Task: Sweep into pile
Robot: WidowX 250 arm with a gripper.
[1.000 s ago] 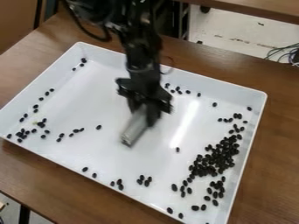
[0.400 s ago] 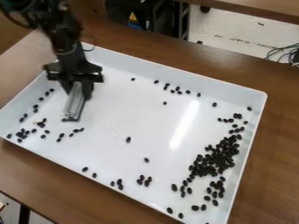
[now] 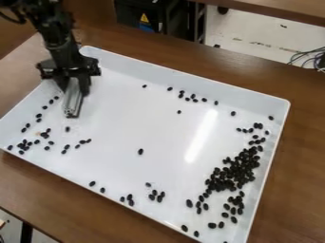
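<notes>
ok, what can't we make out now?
Grey bar, upper end: camera view, hidden by the gripper.
Exact count, dense bean cluster: camera view, too small, overlapping.
Tray, near corner: camera view, cut off by bottom edge.
Arm, upper part: camera view, past top edge.

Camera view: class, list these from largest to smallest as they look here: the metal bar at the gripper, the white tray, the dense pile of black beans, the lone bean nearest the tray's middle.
1. White tray
2. Dense pile of black beans
3. Metal bar
4. Lone bean
</notes>
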